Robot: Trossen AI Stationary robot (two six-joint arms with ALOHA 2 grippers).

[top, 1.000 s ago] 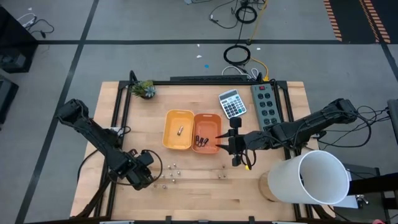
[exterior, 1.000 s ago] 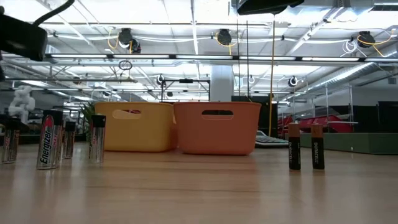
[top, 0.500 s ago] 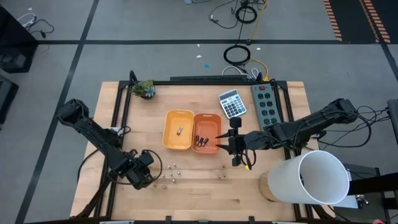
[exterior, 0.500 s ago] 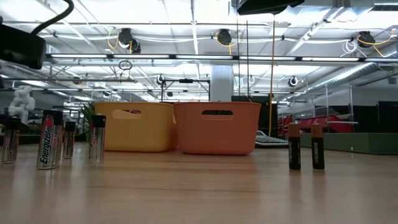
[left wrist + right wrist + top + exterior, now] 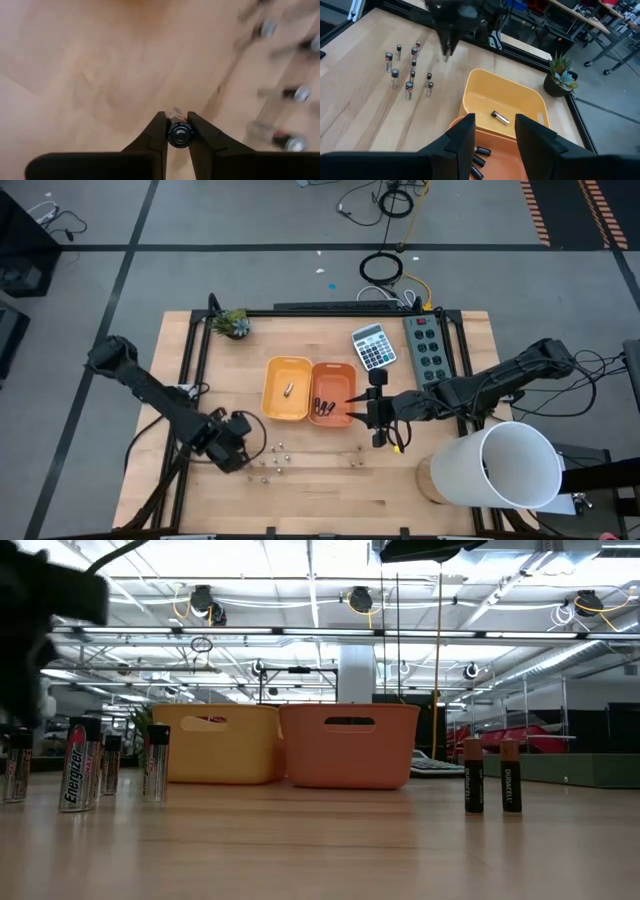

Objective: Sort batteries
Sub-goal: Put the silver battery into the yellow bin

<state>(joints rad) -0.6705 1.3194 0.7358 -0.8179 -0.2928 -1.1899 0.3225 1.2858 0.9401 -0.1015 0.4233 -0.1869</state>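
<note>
Several pale silvery batteries stand upright on the wooden table near its front left; they also show in the low view. Two dark batteries stand farther right. The yellow tray holds one silvery battery, and the orange tray holds dark batteries. My left gripper points down just left of the standing group, shut on a silvery battery. My right gripper hangs open above the orange tray's right edge, with nothing between its fingers. My left gripper pinches the battery's upper end between its two fingers. The fingers come from above, pointing down, and the battery stands along them, its pale body reaching below the tips. Whether its lower end is clear of the table does not show.
A grey calculator and a power strip lie at the far right, a small plant at the far left corner. A large white cylinder stands at the near right. Bare wood lies along the front edge.
My left gripper has moved toward the table's far edge and a little to the right, toward the trays, rolling its wrist somewhat. My right gripper has kept still.
</note>
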